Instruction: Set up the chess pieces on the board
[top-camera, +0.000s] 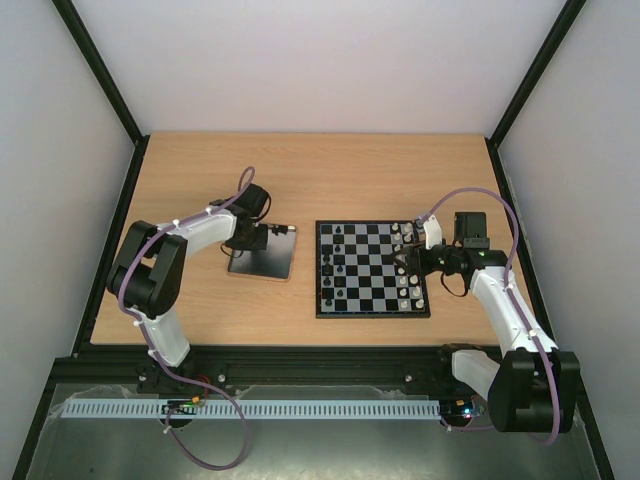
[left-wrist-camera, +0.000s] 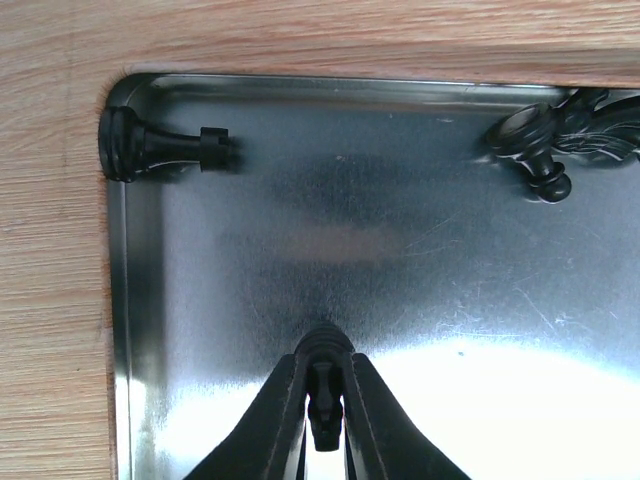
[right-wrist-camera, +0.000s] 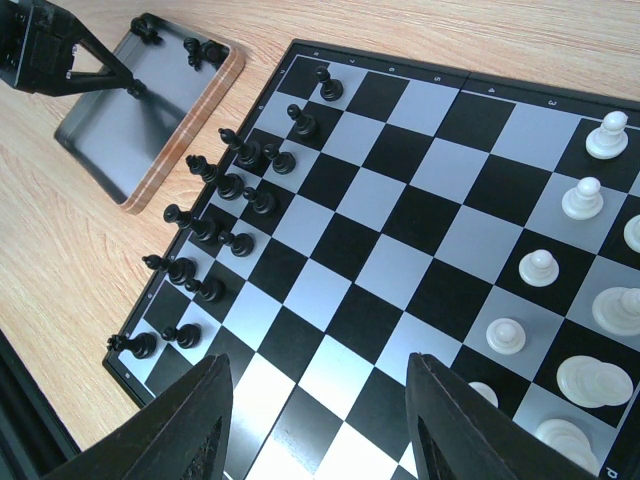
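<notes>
The black-and-grey chessboard (top-camera: 372, 268) lies right of centre and fills the right wrist view (right-wrist-camera: 400, 230). Several black chess pieces (right-wrist-camera: 230, 195) stand along its left edge (top-camera: 335, 265). My left gripper (left-wrist-camera: 322, 385) is shut on one small black piece (left-wrist-camera: 322, 400), just above the metal tray (left-wrist-camera: 400, 280); it is over the tray in the top view (top-camera: 255, 240). One black piece (left-wrist-camera: 160, 150) lies in the tray's far left corner, and others (left-wrist-camera: 560, 140) lie at its far right. My right gripper (right-wrist-camera: 320, 420) is open and empty above the board's right half (top-camera: 410, 262).
White pieces (right-wrist-camera: 590, 200) stand along the board's right side (top-camera: 408, 265). The wood-rimmed metal tray (top-camera: 262, 262) sits on the wooden table just left of the board. The right wrist view shows the tray (right-wrist-camera: 150, 120) with the left gripper (right-wrist-camera: 100, 75) over it.
</notes>
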